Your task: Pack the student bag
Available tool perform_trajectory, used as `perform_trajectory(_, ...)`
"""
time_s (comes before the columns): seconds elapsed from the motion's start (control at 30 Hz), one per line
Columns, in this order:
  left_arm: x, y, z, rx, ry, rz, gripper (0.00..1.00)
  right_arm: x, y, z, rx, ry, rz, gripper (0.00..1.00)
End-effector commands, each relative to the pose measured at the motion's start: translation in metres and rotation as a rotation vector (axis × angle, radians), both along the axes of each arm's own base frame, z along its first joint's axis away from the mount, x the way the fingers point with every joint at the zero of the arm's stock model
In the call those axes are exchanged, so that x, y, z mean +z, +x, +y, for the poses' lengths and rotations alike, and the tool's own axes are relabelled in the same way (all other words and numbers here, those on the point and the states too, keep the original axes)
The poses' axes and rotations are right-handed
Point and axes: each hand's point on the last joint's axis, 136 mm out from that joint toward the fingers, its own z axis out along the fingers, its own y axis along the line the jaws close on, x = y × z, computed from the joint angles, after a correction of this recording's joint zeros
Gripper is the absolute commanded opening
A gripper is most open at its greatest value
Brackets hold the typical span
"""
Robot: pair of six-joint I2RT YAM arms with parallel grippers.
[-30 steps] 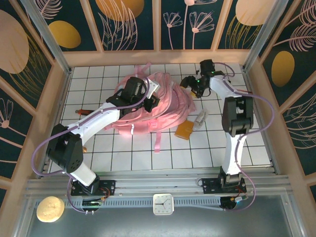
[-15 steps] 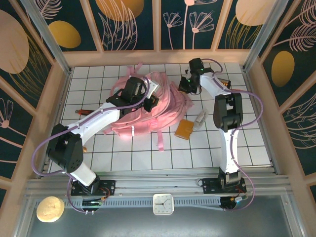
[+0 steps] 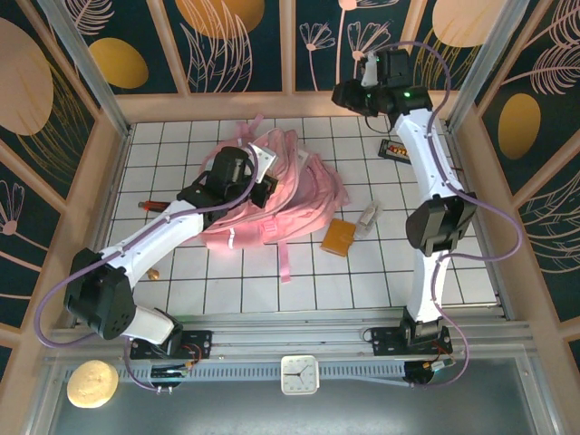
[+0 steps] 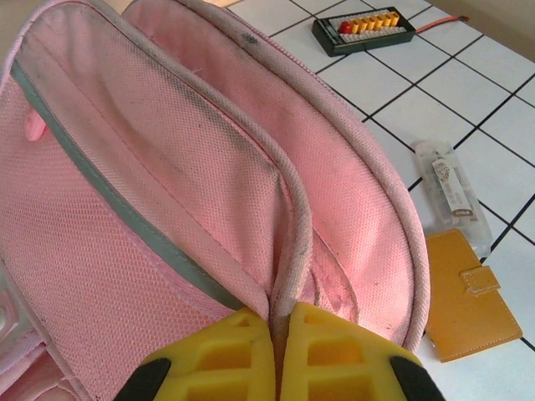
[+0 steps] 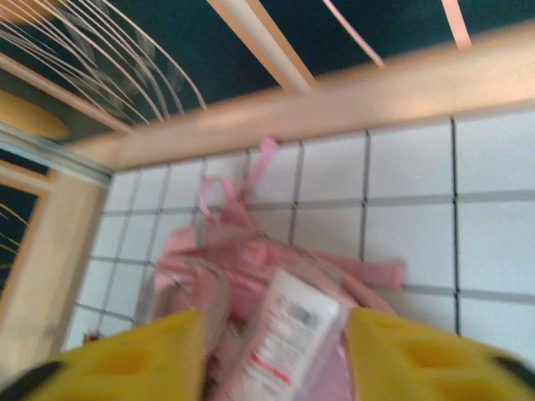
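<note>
The student bag (image 3: 281, 195) lies on the counter (image 3: 453, 263), toward 10 o'clock from centre. The left gripper (image 4: 276, 326) has its jaws together, pinching the bag's opening rim. The right gripper (image 5: 272, 330), high at 1 o'clock, is part open and empty, with a white-labelled packet (image 5: 288, 334) beyond its jaws. This looks like the loading step: the packet is already in the bag.

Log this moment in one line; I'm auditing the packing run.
left end effector: shut on backpack rim | right end effector: high, nothing between jaws, half open | wallet: on table
</note>
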Motion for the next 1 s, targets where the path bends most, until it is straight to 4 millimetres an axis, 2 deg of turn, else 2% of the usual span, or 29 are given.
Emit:
perform_trajectory(0.0, 0.04, 0.009, -0.01, -0.025, -0.095, -0.122, 0.0, -0.151, -0.048, -0.002, 0.096, -0.177, 0.424, 0.99)
perform_trajectory(0.1, 0.038, 0.01, -0.013, -0.03, -0.1, -0.112, 0.0, -0.184, -0.06, 0.01, 0.142, -0.201, 0.467, 0.99)
perform_trajectory(0.43, 0.031, 0.013, -0.017, -0.042, -0.09, -0.09, 0.0, -0.247, -0.057, 0.045, 0.246, -0.184, 0.54, 0.98)
perform_trajectory(0.47, 0.03, 0.013, -0.017, -0.043, -0.089, -0.087, 0.0, -0.251, -0.056, 0.048, 0.251, -0.181, 0.546, 0.93)
perform_trajectory(0.53, 0.028, 0.013, -0.018, -0.044, -0.086, -0.083, 0.0, -0.253, -0.054, 0.05, 0.242, -0.171, 0.553, 0.64)
perform_trajectory(0.57, 0.027, 0.014, -0.017, -0.042, -0.084, -0.083, 0.0, -0.249, -0.051, 0.05, 0.231, -0.172, 0.54, 0.42)
perform_trajectory(0.6, 0.027, 0.014, -0.017, -0.04, -0.083, -0.083, 0.0, -0.24, -0.045, 0.047, 0.208, -0.185, 0.509, 0.04)
perform_trajectory(0.63, 0.028, 0.014, -0.016, -0.038, -0.081, -0.086, 0.0, -0.229, -0.04, 0.044, 0.181, -0.198, 0.474, 0.0)
perform_trajectory(0.73, 0.035, 0.016, -0.011, -0.015, -0.073, -0.113, 0.0, -0.159, -0.02, 0.04, 0.117, -0.197, 0.275, 0.0)
perform_trajectory(0.87, 0.061, 0.023, 0.012, 0.106, -0.065, -0.218, 0.0, -0.025, -0.001, 0.04, 0.039, -0.169, -0.052, 0.0)
perform_trajectory(0.9, 0.07, 0.024, 0.02, 0.147, -0.068, -0.25, 0.0, 0.009, -0.001, 0.04, 0.02, -0.161, -0.127, 0.0)
perform_trajectory(0.97, 0.081, 0.025, 0.035, 0.214, -0.066, -0.299, 0.0, 0.061, -0.005, 0.04, -0.01, -0.148, -0.249, 0.0)
